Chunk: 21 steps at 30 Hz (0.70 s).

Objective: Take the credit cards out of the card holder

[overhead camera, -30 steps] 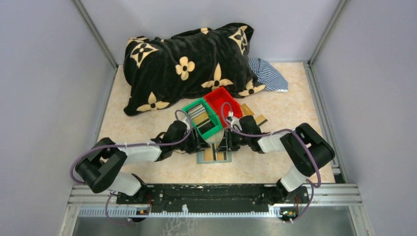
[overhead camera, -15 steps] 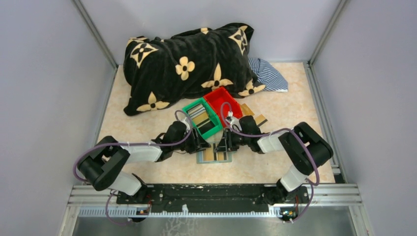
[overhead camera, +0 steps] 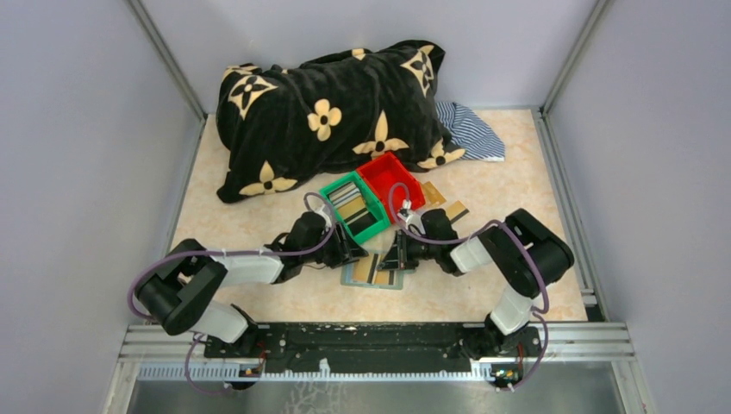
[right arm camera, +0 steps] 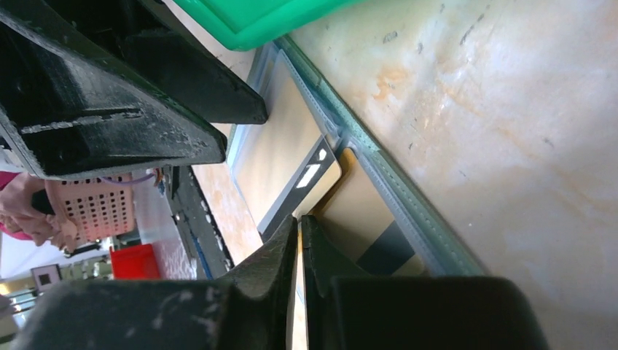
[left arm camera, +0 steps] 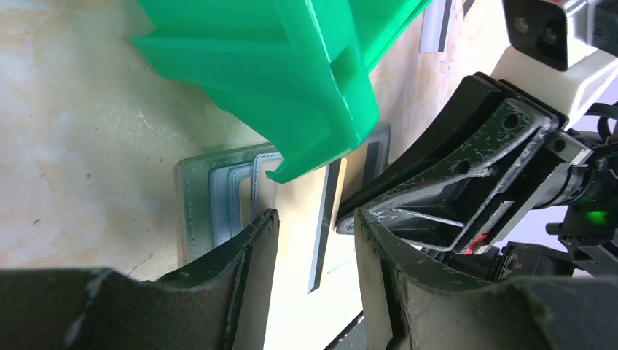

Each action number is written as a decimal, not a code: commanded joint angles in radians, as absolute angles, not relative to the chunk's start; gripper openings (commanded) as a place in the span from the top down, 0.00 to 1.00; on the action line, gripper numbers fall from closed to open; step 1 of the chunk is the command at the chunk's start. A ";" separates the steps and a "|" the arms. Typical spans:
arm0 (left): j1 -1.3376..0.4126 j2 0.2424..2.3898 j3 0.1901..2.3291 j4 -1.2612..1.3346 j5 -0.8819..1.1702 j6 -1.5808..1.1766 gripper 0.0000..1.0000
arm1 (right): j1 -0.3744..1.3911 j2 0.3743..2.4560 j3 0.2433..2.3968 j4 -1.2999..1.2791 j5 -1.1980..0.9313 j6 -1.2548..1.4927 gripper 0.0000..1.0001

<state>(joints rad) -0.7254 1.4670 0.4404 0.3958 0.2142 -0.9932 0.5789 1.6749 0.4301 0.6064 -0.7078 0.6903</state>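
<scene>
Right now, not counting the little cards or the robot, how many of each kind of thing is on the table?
Green bin: 1
Red bin: 1
Card holder: 1
Black flowered blanket: 1
Striped cloth: 1
Total: 5

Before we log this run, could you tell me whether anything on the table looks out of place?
Yes: gold credit cards lie loose on the table beside the red bin, and a black flowered blanket with a striped cloth is heaped at the far end, unrelated to the card work.
</scene>
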 commanded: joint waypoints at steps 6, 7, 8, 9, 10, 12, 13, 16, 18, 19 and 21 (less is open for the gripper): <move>-0.735 1.494 0.400 0.247 0.189 -0.956 0.50 | 0.598 1.713 0.407 0.744 -0.760 0.744 1.00; -0.735 1.492 0.400 0.244 0.187 -0.956 0.50 | 0.594 1.711 0.404 0.754 -0.765 0.751 1.00; -0.735 1.491 0.402 0.241 0.186 -0.954 0.50 | 0.589 1.711 0.402 0.761 -0.771 0.759 1.00; -0.735 1.491 0.402 0.241 0.186 -0.952 0.50 | 0.585 1.709 0.399 0.774 -0.782 0.768 1.00; -0.735 1.493 0.404 0.239 0.186 -0.952 0.50 | 0.582 1.706 0.393 0.797 -0.791 0.780 1.00; -0.735 1.499 0.405 0.243 0.187 -0.952 0.50 | 0.577 1.703 0.385 0.851 -0.812 0.816 1.00; -0.735 1.502 0.404 0.245 0.188 -0.952 0.50 | 0.577 1.705 0.383 0.864 -0.820 0.827 1.00; -0.735 1.511 0.402 0.261 0.194 -0.955 0.50 | 0.576 1.705 0.380 0.899 -0.839 0.858 1.00; -0.735 1.518 0.404 0.265 0.195 -0.957 0.50 | 0.578 1.697 0.382 0.869 -0.833 0.867 1.00; -0.735 1.519 0.404 0.271 0.198 -0.958 0.50 | 0.580 1.679 0.386 0.816 -0.815 0.849 1.00; -0.735 1.521 0.402 0.281 0.202 -0.960 0.50 | 0.589 1.617 0.407 0.655 -0.752 0.777 0.78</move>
<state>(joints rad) -0.7246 1.4719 0.4400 0.4042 0.2108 -0.9909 0.5789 1.6970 0.3866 0.7834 -0.7990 0.8371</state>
